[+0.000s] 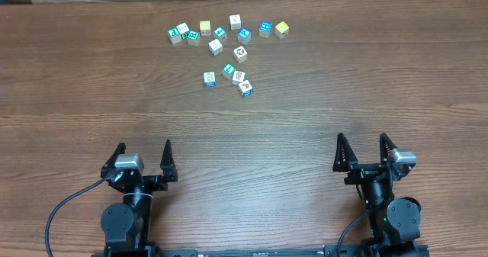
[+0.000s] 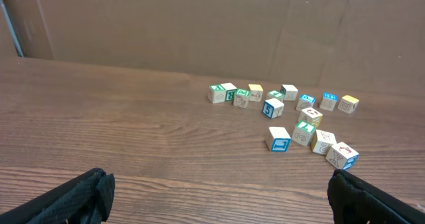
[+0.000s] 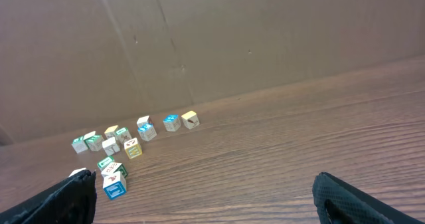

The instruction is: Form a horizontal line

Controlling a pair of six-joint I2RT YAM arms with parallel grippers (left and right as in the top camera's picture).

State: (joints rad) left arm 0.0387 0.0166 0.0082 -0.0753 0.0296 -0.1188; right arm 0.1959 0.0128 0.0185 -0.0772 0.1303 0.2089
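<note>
Four small cubes lie in a loose cluster, not a straight row: a white-faced one [image 1: 210,79] at the left, a teal-green one with a white L [image 1: 228,70], and two white-faced picture cubes [image 1: 239,77] [image 1: 245,88] touching each other. The left wrist view shows the L cube [image 2: 303,132] in the same cluster; the right wrist view shows it [image 3: 105,163] too. My left gripper [image 1: 143,146] [image 2: 218,181] is open and empty near the front edge. My right gripper [image 1: 361,139] [image 3: 202,181] is open and empty too. Both are far from the cubes.
Several loose cubes lie farther back in a ragged band, from a teal one [image 1: 175,34] at the left to a yellow one [image 1: 282,29] at the right, with another yellow one [image 1: 205,27] and a cube [image 1: 240,54] between band and cluster. A cardboard wall [image 2: 199,24] stands behind.
</note>
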